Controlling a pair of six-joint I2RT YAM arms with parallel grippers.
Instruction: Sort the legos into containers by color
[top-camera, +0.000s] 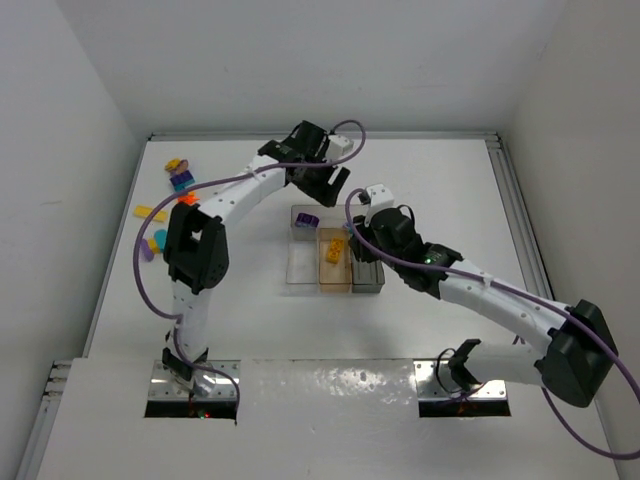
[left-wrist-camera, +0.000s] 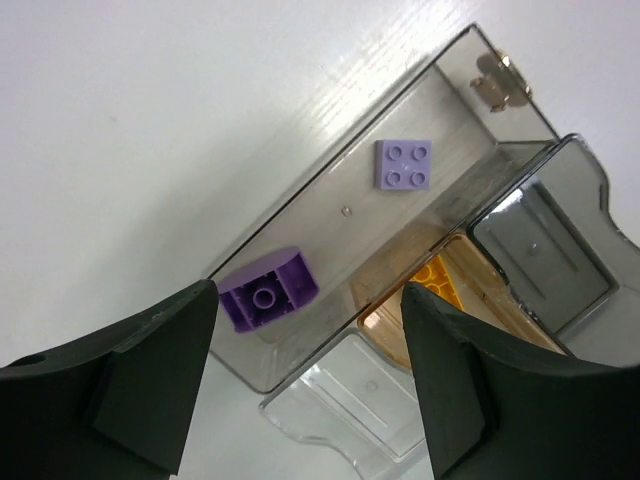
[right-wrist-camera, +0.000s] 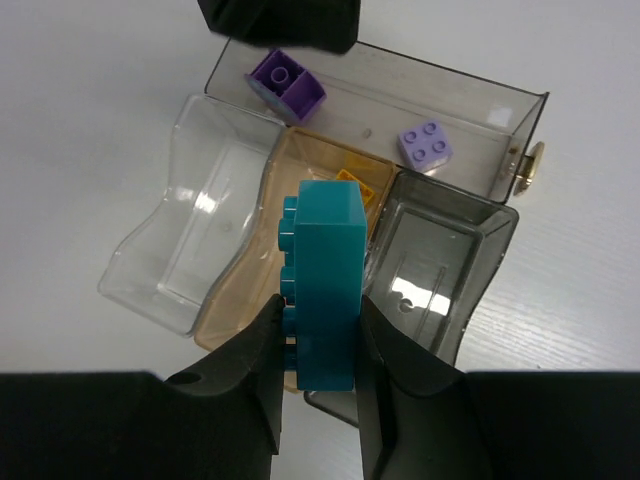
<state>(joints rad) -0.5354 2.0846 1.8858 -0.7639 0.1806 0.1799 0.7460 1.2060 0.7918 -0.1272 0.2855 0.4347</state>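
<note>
Evidently colour decides every placement. The long narrow smoke-tinted bin (right-wrist-camera: 480, 105) at the far side of the small clear plastic tray (top-camera: 296, 276) holds both purples: a deep purple arched brick (left-wrist-camera: 268, 292) and a pale lilac four-stud square plate (left-wrist-camera: 404, 163). A yellow brick (right-wrist-camera: 358, 186) lies in the amber-tinted middle bin (right-wrist-camera: 235, 320).

The left hand (left-wrist-camera: 305, 335) hangs over the purple end of the long bin, released, its fingers spread wide with nothing between them. Its arm reaches far forward and bends down at the wrist.

The right hand (right-wrist-camera: 320, 335) is clenched on a teal-blue rectangular plastic brick (right-wrist-camera: 325, 275), pinched by its long sides and held on end, probably so it can drop straight. It hovers above the wall between the amber bin and the dark grey bin (right-wrist-camera: 430, 270), with its arm stretched diagonally from the base. That brick likely belongs in the grey bin or the clear bin (right-wrist-camera: 190, 230), neither of which holds a brick.

More loose bricks (top-camera: 165, 205) wait at the far left of the white counter (top-camera: 430, 180).
</note>
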